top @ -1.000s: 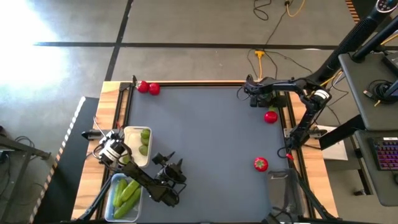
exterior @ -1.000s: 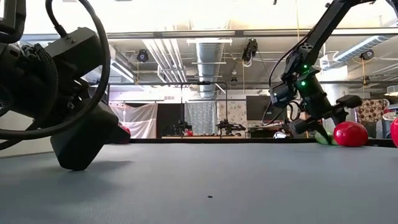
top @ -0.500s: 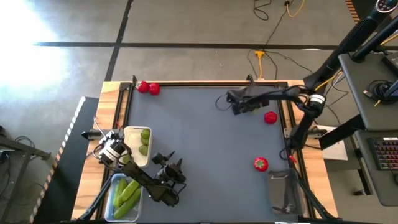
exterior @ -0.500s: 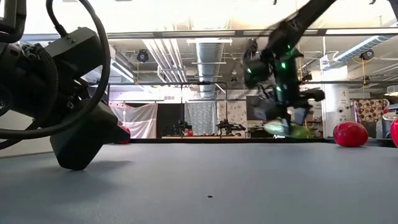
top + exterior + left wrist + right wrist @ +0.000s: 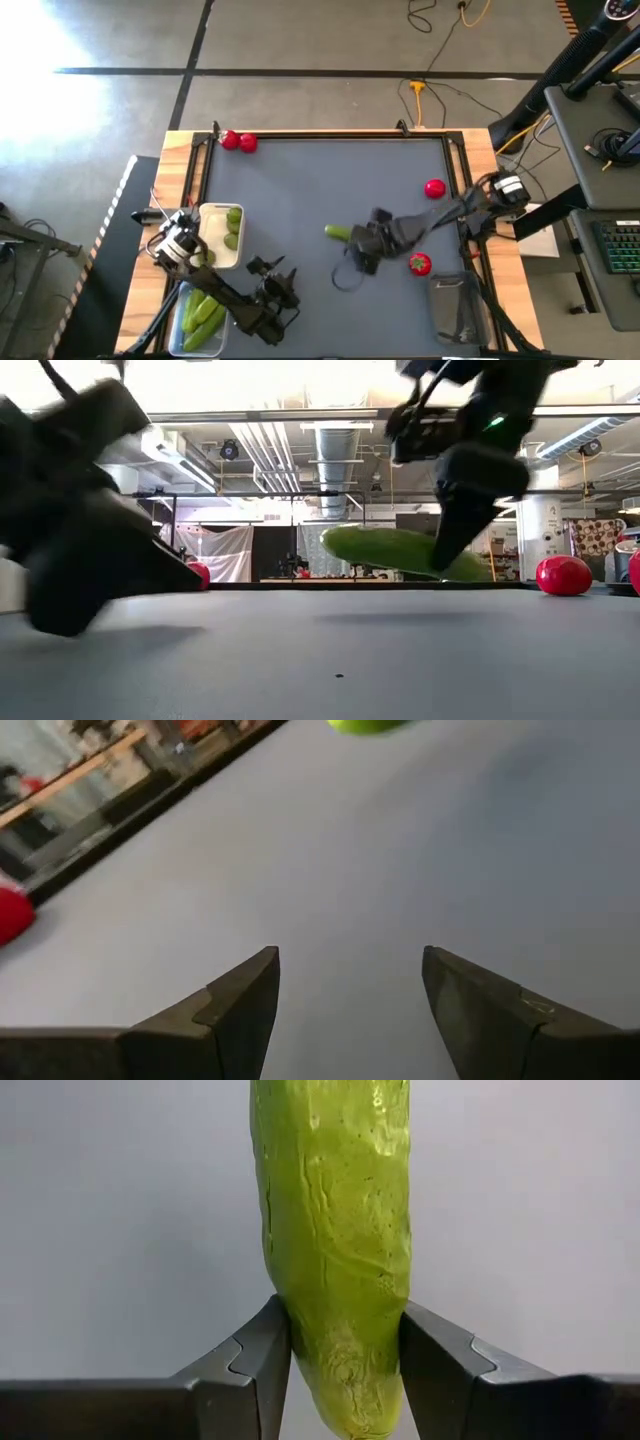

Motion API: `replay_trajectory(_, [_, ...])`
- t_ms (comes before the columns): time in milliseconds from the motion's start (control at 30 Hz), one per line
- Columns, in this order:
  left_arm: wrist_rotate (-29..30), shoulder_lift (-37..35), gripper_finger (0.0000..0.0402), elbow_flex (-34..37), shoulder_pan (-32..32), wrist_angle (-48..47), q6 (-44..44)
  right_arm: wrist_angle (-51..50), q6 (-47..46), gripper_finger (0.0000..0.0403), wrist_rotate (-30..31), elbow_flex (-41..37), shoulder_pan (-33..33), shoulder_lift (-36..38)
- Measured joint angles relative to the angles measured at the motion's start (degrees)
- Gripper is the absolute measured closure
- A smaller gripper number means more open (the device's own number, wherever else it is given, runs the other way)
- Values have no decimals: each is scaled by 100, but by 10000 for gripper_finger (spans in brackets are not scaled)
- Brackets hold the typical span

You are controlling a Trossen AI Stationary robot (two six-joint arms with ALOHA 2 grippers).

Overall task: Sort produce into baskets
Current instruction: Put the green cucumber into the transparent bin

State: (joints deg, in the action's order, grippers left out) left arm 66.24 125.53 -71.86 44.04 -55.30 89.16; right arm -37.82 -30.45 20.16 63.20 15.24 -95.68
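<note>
High view: right gripper (image 5: 352, 243) holds a cucumber (image 5: 338, 232) at the tabletop (image 5: 320, 180) centre, pointing toward 10 o'clock; low view: cucumber (image 5: 400, 552) rides clear above the surface; right wrist view: fingers (image 5: 255, 1355) pinch its end; left wrist view: left gripper (image 5: 350, 990) fingers spread, empty.

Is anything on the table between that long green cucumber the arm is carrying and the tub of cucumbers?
Only the left gripper sits between the long green cucumber and the clear plastic tub; otherwise bare grey mat in the high view.
</note>
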Motion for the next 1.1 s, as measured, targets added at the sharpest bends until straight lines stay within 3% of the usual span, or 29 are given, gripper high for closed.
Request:
replay_trajectory(167, [24,-264,164,-204,117,-73,-509,415,47,253,46,-7,697,0])
replay_trajectory(500, [-795,-1306,122,-441,-52,206,-1912,1331,397,252,39,-211,1070,0])
replay_trajectory(667, [-2145,-1702,109,-374,-251,1522,-3396,1533,322,252,39,-569,1103,0])
replay_trajectory(833, [-2891,-1671,109,-273,-380,3396,-4917,1773,-5,228,-182,-790,1286,0])
replay_trajectory(1100, [-2968,-1154,109,-258,-688,4477,-5946,1663,-259,150,-228,-634,1628,0])
